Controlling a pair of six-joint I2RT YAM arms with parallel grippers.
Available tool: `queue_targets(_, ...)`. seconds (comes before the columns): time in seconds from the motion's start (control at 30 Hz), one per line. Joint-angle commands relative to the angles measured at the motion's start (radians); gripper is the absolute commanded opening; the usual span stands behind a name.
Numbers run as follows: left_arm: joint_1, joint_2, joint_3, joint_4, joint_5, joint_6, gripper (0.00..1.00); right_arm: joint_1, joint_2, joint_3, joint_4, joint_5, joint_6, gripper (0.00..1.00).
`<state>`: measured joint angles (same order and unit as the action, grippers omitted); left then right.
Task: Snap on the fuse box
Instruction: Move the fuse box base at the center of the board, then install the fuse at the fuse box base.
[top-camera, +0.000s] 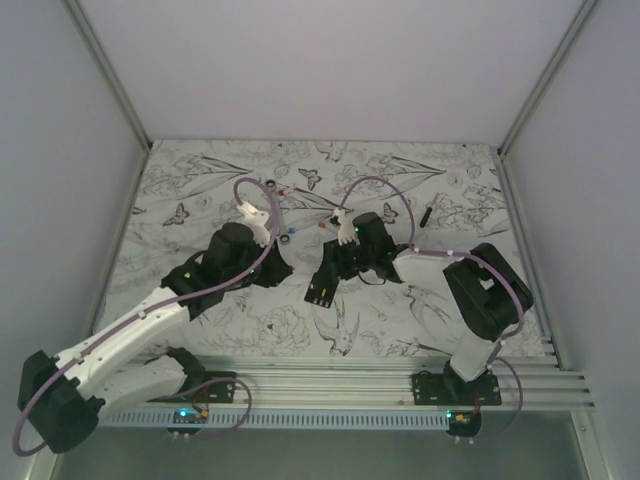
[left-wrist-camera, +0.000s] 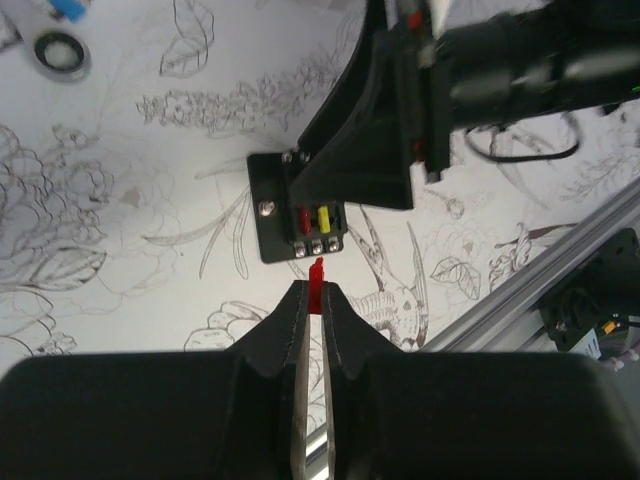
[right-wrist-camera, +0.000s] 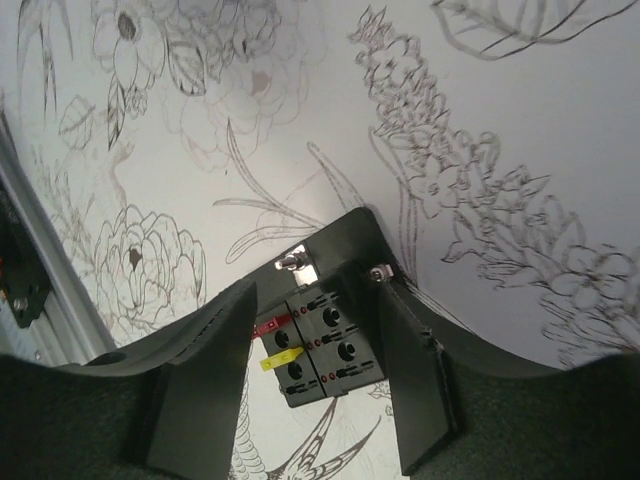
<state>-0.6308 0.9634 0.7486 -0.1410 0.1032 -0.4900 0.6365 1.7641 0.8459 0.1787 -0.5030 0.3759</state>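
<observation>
The fuse box (top-camera: 322, 290) is a small black block on a black plate, lying on the flowered mat between the two arms. Red and yellow fuses sit in its face (left-wrist-camera: 300, 235). In the right wrist view the fuse box (right-wrist-camera: 325, 345) lies between my right gripper's (right-wrist-camera: 318, 290) two fingers. The fingers are opening, clear of its side and of the fuses that stick out. My left gripper (left-wrist-camera: 318, 295) is shut on a small red fuse (left-wrist-camera: 318, 278), held a short way in front of the box's face. From above, the left gripper (top-camera: 290, 268) is just left of the right gripper (top-camera: 335, 265).
A silver wrench's ring end (left-wrist-camera: 60, 52) lies on the mat behind the left gripper. A thin black stick (top-camera: 428, 213) lies at the back right. An aluminium rail (top-camera: 380, 375) runs along the near edge, and grey walls enclose the mat.
</observation>
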Motion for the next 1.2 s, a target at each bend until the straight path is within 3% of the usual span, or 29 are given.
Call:
queue_targets(0.0, -0.031, 0.088, 0.046, -0.05, -0.016, -0.037, 0.0, -0.01, -0.109, 0.012, -0.042, 0.124, -0.038, 0.61)
queue_targets(0.23, -0.142, 0.291, 0.185, -0.109, -0.139, -0.047, 0.0, -0.084, -0.273, -0.095, -0.038, 0.314, -0.045, 0.76)
queue_targets(0.57, -0.206, 0.552, 0.358, -0.208, -0.241, -0.068, 0.0, -0.196, -0.421, -0.256, 0.01, 0.524, 0.041, 1.0)
queue_targets(0.87, -0.263, 0.692, 0.46, -0.281, -0.374, -0.084, 0.0, -0.205, -0.546, -0.325, 0.013, 0.711, 0.048, 1.0)
queue_targets(1.0, -0.287, 0.736, 0.486, -0.29, -0.424, -0.1, 0.0, -0.21, -0.547, -0.321, -0.019, 0.805, 0.102, 1.0)
queue_targets(1.17, -0.303, 0.779, 0.5, -0.29, -0.462, -0.112, 0.0, -0.212, -0.52, -0.3, -0.052, 0.814, 0.113, 1.0)
